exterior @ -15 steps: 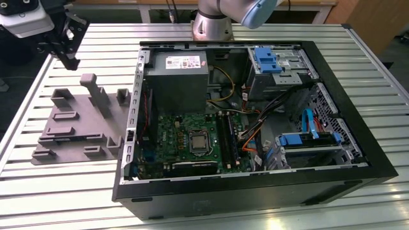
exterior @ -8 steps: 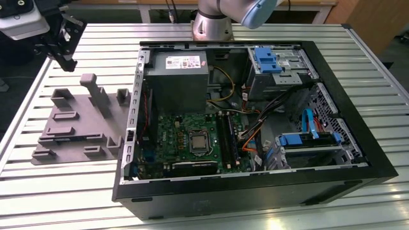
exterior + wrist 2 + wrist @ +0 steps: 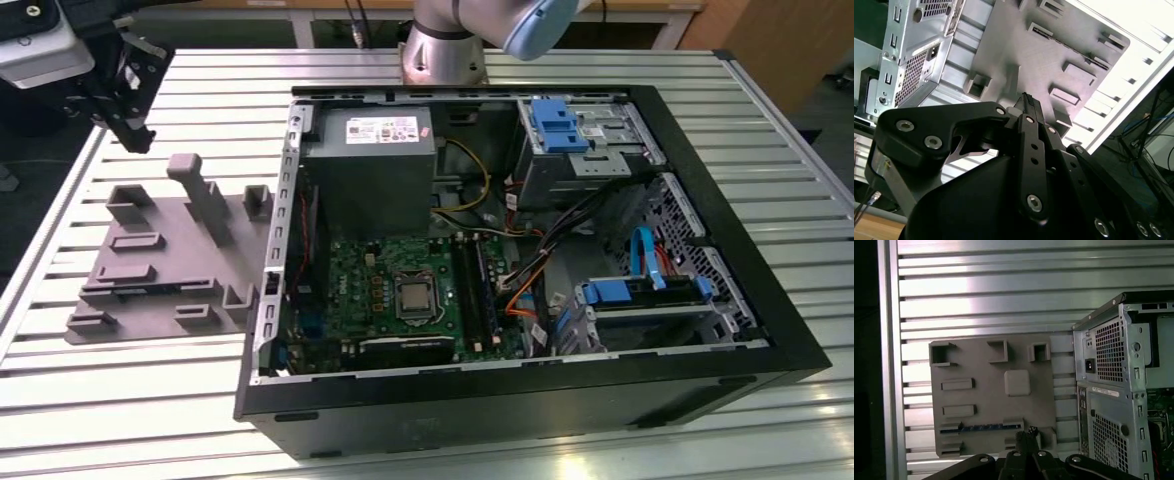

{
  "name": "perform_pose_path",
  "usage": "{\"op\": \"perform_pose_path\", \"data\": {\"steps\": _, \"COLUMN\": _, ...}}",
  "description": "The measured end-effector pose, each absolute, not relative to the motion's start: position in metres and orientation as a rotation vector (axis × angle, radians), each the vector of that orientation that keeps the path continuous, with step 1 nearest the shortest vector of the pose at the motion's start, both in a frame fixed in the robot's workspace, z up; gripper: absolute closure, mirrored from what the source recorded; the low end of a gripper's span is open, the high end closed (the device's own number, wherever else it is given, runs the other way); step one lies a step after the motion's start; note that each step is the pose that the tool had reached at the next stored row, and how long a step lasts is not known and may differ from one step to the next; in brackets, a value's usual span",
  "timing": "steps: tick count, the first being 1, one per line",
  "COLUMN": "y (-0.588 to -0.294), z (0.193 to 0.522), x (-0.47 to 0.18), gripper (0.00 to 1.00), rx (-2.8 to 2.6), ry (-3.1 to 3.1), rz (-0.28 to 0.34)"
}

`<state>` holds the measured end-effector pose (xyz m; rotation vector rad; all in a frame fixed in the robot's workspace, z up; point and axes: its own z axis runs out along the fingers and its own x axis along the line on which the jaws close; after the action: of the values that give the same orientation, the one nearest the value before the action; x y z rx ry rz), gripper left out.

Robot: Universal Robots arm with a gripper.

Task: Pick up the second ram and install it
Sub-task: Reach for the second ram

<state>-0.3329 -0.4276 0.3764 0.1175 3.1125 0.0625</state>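
The pincer (image 3: 1029, 432) hangs clenched and empty above the grey holder (image 3: 1019, 355) on the tabletop (image 3: 979, 300). Beneath it, a little aside of its tips, the second ram (image 3: 981, 427) stands on edge in a slot, probably to leave its upper edge free for grasping. The open computer case (image 3: 747, 300) sits beside the holder.

Gripper (image 3: 1027, 101) hung above the grey slotted holder (image 3: 1054, 55), fingers (image 3: 1028, 150) drawn together, nothing held. Holder lay on the slatted bench (image 3: 1149, 55). Computer case (image 3: 909, 70), rear panel with power socket (image 3: 934, 51) showing, stood just beside the holder.
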Motion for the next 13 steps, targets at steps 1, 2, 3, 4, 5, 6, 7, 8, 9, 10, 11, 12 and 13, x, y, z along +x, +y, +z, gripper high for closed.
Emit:
{"op": "perform_pose_path", "data": {"steps": 1, "y": -0.4279, "z": 0.3762, "x": -0.3335, "gripper": 0.89, "rx": 0.117, "ry": 3.112, "rz": 0.063}}
{"op": "perform_pose_path", "data": {"steps": 2, "y": -0.4281, "z": 0.3761, "x": -0.3341, "gripper": 0.89, "rx": 0.117, "ry": 3.113, "rz": 0.062}}
{"op": "perform_pose_path", "data": {"steps": 3, "y": -0.4284, "z": 0.3759, "x": -0.3347, "gripper": 0.89, "rx": 0.117, "ry": 3.113, "rz": 0.062}}
{"op": "perform_pose_path", "data": {"steps": 4, "y": -0.4286, "z": 0.3757, "x": -0.3353, "gripper": 0.89, "rx": 0.117, "ry": 3.112, "rz": 0.062}}
{"op": "perform_pose_path", "data": {"steps": 5, "y": -0.4289, "z": 0.3755, "x": -0.3359, "gripper": 0.89, "rx": 0.117, "ry": 3.112, "rz": 0.063}}
{"op": "perform_pose_path", "data": {"steps": 6, "y": -0.4291, "z": 0.3754, "x": -0.3365, "gripper": 0.89, "rx": 0.117, "ry": 3.112, "rz": 0.063}}
{"op": "perform_pose_path", "data": {"steps": 7, "y": -0.4293, "z": 0.3753, "x": -0.3372, "gripper": 0.89, "rx": 0.117, "ry": 3.113, "rz": 0.062}}
{"op": "perform_pose_path", "data": {"steps": 8, "y": -0.4295, "z": 0.3751, "x": -0.3378, "gripper": 0.89, "rx": 0.118, "ry": 3.113, "rz": 0.063}}
{"op": "perform_pose_path", "data": {"steps": 9, "y": -0.4297, "z": 0.375, "x": -0.3385, "gripper": 0.89, "rx": 0.118, "ry": 3.113, "rz": 0.062}}
{"op": "perform_pose_path", "data": {"steps": 10, "y": -0.4299, "z": 0.3749, "x": -0.3392, "gripper": 0.89, "rx": 0.117, "ry": 3.113, "rz": 0.062}}
{"op": "perform_pose_path", "data": {"steps": 11, "y": -0.4301, "z": 0.3747, "x": -0.3398, "gripper": 0.89, "rx": 0.117, "ry": 3.113, "rz": 0.062}}
{"op": "perform_pose_path", "data": {"steps": 12, "y": -0.4304, "z": 0.3745, "x": -0.3404, "gripper": 0.89, "rx": 0.117, "ry": 3.112, "rz": 0.063}}
{"op": "perform_pose_path", "data": {"steps": 13, "y": -0.4306, "z": 0.3743, "x": -0.341, "gripper": 0.89, "rx": 0.117, "ry": 3.112, "rz": 0.062}}
